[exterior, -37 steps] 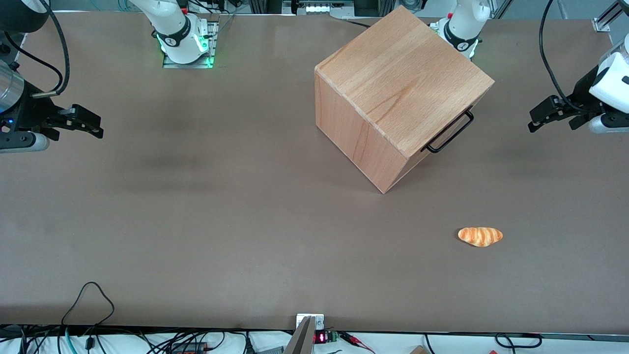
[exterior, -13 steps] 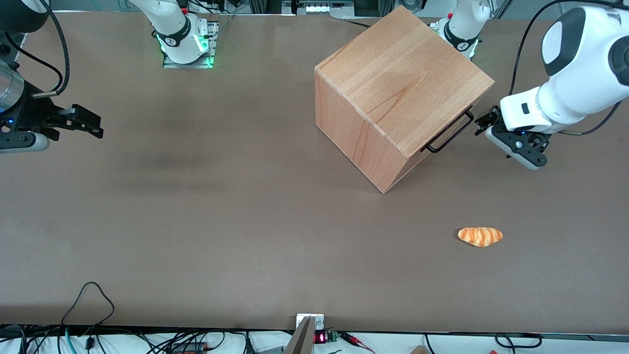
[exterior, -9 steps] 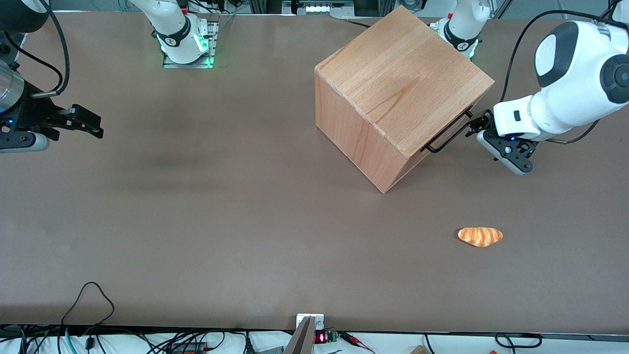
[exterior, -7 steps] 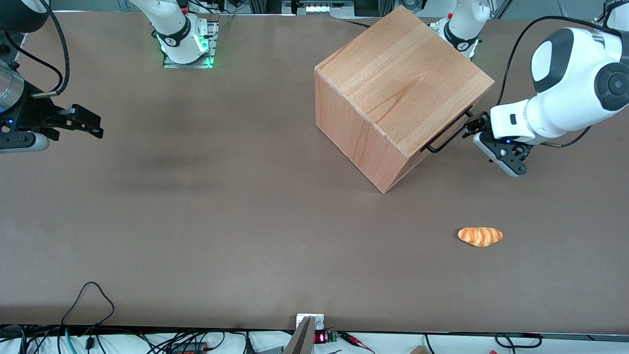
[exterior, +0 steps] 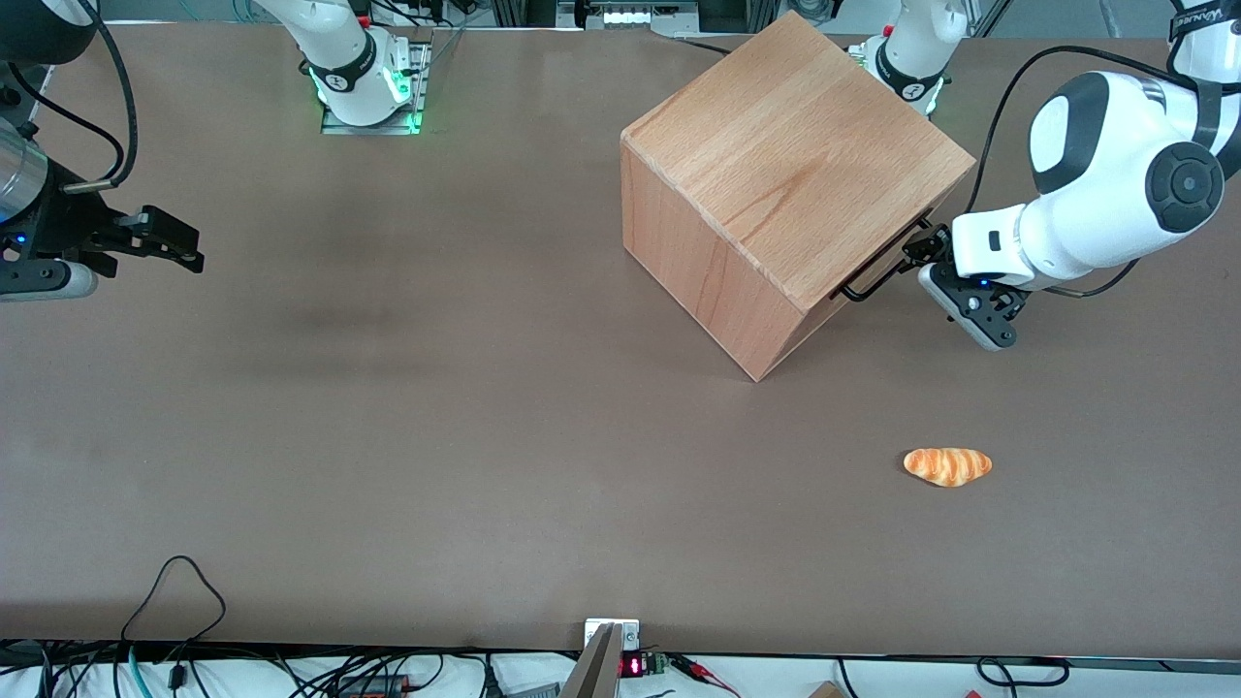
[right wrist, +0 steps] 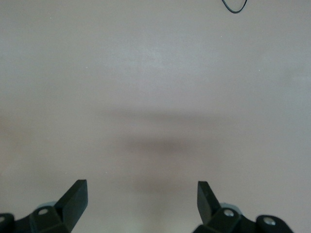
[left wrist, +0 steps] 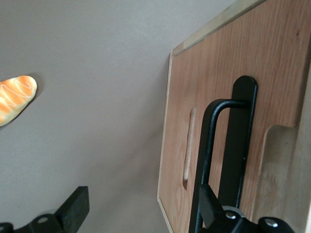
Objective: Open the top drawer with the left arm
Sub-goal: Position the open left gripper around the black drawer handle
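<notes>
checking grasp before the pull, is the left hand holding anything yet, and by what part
Nothing is held. The left hand is open at the top drawer, one finger by its black wire handle, not closed on it.

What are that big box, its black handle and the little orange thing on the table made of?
The box looks like solid light wood, probably beech, with visible grain and a smooth matte finish. The handle on the top drawer seems to be thin bent metal rod painted black, slightly glossy. The bread roll looks like a plastic or foam toy, judging by its shiny striped surface. The gripper, open, is at the handle.
</notes>
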### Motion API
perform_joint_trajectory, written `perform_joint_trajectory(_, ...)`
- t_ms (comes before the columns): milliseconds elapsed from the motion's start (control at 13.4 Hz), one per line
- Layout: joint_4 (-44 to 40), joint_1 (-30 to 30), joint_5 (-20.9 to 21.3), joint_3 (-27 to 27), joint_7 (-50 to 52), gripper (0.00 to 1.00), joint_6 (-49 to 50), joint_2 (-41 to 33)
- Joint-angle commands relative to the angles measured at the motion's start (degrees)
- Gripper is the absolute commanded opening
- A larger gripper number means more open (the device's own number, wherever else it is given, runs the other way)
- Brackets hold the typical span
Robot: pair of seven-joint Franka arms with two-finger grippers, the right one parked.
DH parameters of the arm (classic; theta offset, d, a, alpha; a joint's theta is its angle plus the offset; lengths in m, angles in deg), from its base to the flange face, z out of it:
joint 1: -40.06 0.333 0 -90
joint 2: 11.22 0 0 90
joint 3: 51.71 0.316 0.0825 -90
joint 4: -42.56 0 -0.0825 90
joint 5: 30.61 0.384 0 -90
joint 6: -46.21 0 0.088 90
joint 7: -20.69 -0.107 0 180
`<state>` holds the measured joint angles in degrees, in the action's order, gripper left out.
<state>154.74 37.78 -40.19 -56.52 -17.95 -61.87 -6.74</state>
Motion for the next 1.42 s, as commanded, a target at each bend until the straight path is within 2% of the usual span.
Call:
perform_joint_trajectory(0, 0.7, -0.1, -1.8, -0.2, -1.6, 1.00, -0.9, 0.1)
perform_joint_trajectory(1346, 2.8, 0.0, -2.6, -1.3, -3.2, 1.00, -2.4, 1.6)
